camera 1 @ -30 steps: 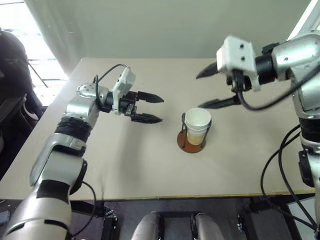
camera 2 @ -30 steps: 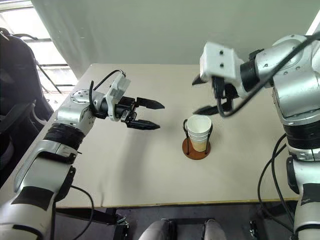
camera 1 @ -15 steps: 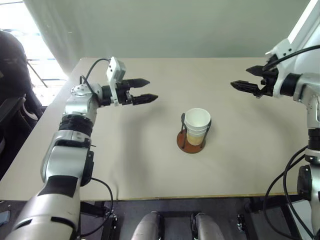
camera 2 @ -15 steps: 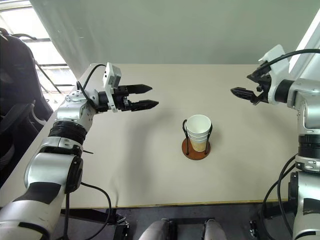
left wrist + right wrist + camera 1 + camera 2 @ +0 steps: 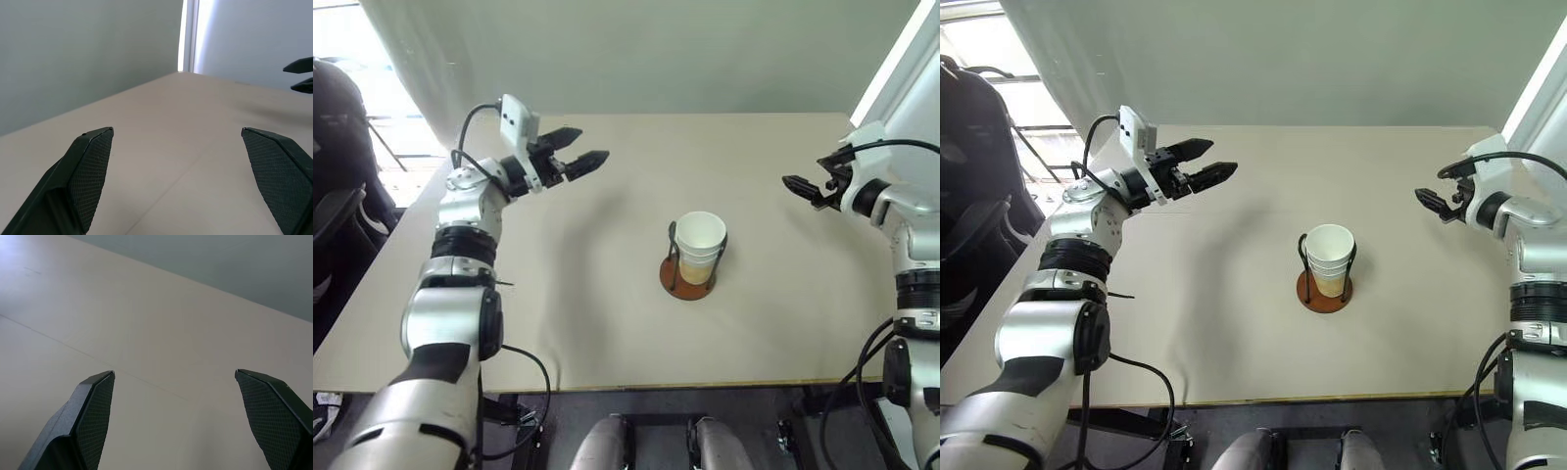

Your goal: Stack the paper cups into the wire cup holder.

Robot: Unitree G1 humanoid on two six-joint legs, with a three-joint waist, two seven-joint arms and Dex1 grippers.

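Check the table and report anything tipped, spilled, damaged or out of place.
Nothing stands out. The paper cups sit nested upright in the wire cup holder mid-table. The left gripper and right gripper are both open, holding nothing, well apart from the stack.

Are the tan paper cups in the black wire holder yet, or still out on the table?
In. The nested tan paper cups stand upright inside the black wire holder on its brown base.
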